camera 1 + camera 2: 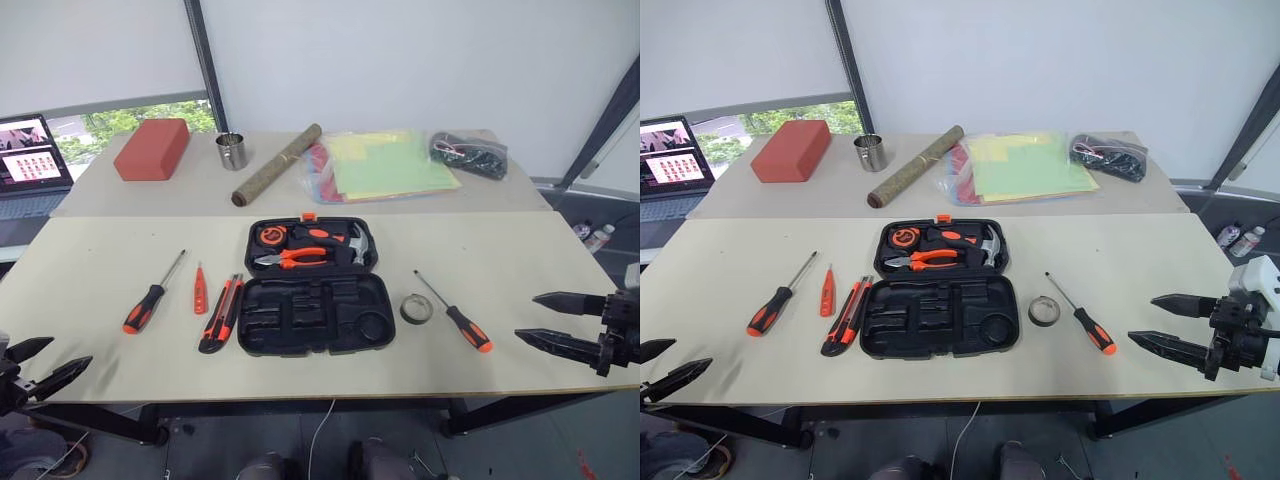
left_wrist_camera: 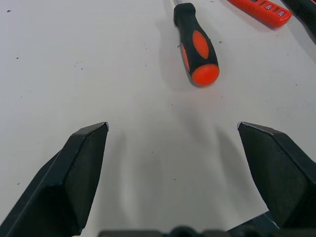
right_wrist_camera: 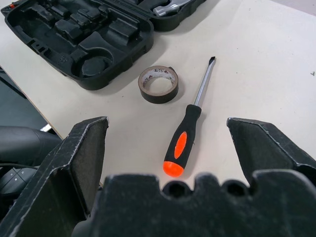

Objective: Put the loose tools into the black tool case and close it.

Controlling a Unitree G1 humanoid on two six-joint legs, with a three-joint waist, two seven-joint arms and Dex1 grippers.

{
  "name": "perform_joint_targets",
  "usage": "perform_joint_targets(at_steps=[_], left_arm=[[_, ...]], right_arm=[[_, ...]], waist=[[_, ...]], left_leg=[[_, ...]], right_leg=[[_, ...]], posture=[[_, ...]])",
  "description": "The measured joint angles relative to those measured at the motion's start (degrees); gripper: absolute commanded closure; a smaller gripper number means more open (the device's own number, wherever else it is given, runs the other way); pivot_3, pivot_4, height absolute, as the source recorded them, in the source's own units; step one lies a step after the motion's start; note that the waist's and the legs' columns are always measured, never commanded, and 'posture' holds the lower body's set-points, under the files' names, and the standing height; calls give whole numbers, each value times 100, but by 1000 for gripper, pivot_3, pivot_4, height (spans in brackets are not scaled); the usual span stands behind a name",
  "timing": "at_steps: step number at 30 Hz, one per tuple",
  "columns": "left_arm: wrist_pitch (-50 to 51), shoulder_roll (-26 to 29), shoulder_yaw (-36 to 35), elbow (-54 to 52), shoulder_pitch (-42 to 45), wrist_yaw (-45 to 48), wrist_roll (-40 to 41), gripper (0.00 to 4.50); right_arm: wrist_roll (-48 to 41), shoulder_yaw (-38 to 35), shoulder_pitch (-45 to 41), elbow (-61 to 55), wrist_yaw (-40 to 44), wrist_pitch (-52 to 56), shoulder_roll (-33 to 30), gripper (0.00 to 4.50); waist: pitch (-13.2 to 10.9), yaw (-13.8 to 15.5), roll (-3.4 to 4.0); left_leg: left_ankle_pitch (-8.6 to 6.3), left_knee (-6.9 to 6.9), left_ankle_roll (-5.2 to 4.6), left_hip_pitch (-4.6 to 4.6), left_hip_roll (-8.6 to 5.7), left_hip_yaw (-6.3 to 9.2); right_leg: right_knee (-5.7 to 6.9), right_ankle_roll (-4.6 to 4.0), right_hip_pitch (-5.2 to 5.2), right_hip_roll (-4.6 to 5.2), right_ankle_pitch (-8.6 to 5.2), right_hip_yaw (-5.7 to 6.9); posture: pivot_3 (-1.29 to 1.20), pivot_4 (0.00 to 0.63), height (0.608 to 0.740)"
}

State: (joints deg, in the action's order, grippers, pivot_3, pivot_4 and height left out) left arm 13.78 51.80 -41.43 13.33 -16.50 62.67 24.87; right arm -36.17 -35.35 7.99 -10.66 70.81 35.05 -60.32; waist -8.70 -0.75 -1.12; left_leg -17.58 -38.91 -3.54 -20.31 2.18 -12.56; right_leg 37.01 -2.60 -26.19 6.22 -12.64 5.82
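Note:
The black tool case [image 1: 315, 315] lies open at the middle of the near table, its far half holding a hammer, pliers and a tape measure. Left of it lie an orange-black utility knife [image 1: 221, 313], a slim red screwdriver [image 1: 200, 290] and an orange-and-black screwdriver [image 1: 152, 295]. Right of it sit a dark tape roll [image 1: 416, 309] and a second screwdriver [image 1: 456, 315]. My left gripper [image 1: 35, 366] hovers open at the table's near left edge, short of the left screwdriver [image 2: 196, 49]. My right gripper [image 1: 545, 320] is open at the near right, facing the right screwdriver [image 3: 185, 136] and tape roll [image 3: 158, 84].
On the far table are a red block [image 1: 152, 148], a metal cup [image 1: 232, 151], a rolled mat [image 1: 277, 164], a bag of coloured sheets [image 1: 385, 165] and a dark bundle [image 1: 468, 154]. A laptop [image 1: 30, 160] stands at the far left. Bare tabletop surrounds both grippers.

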Motion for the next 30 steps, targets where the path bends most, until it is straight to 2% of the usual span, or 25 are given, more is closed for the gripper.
perform_joint_targets(at_steps=[5,11,12,14,16,18,20,22,25,30], left_arm=[[222,33,103,50,90,44,4,0],[686,261,486,43,294,231,0,0],[1077,304,684,-107,568,35,2,0],[2560,369,1735,-1070,2166,-765,41,0],[3184,432,2306,-1413,2976,-1066,41,0],[3384,438,2603,-1290,3356,-1223,-55,0],[3424,407,2871,-1033,3469,-1281,-146,0],[3488,336,3093,-750,3568,-1356,-255,0],[3408,286,3161,-468,3746,-1534,-420,0],[3538,278,2892,-388,3756,-1592,-287,0]], right_arm=[[-40,131,-470,-171,-266,5,16,21],[-555,666,-1164,-1108,-668,332,32,21],[-598,741,-1225,-1153,-715,392,37,21],[-786,1117,-1596,-1407,-871,500,103,21],[-916,1298,-1784,-1698,-962,549,115,21],[-988,1423,-1853,-1815,-1019,575,119,21],[-1006,1498,-1860,-1811,-1120,633,129,21],[-1013,1544,-1876,-1814,-1192,654,130,21],[-1013,1583,-1897,-1835,-1266,656,132,21],[-978,1577,-1717,-1867,-1356,649,149,21]], waist=[[0,-14,1],[0,-14,0],[-1,43,0],[-15,221,-16],[0,223,-30],[9,106,-29],[9,-16,-31],[7,-64,-35],[6,-30,-37],[4,-1,-39]], left_leg=[[0,0,0,0,0,0],[-3,4,6,0,6,0],[-3,1,6,0,4,4],[6,-6,20,-15,-3,8],[6,-6,21,-28,-3,-3],[8,-6,16,-27,-7,-13],[35,-1,-33,-22,-8,-13],[34,0,-31,-23,1,-12],[26,-5,-12,-22,32,-9],[32,-19,0,-18,51,-7]], right_leg=[[2,0,-2,0,0,-1],[2,-8,-5,-5,-3,2],[2,-8,3,0,-3,9],[-5,1,-7,22,6,53],[-5,5,11,24,21,49],[1,9,7,16,21,51],[0,5,2,-11,14,72],[2,-9,-2,-43,-1,95],[4,-30,-2,-87,-17,96],[12,-37,2,-74,-21,65]], posture=[[0,150,736],[0,150,736],[0,150,736],[0,150,736],[0,150,736],[0,150,736],[0,150,736],[0,150,736],[0,150,736],[0,150,736]])
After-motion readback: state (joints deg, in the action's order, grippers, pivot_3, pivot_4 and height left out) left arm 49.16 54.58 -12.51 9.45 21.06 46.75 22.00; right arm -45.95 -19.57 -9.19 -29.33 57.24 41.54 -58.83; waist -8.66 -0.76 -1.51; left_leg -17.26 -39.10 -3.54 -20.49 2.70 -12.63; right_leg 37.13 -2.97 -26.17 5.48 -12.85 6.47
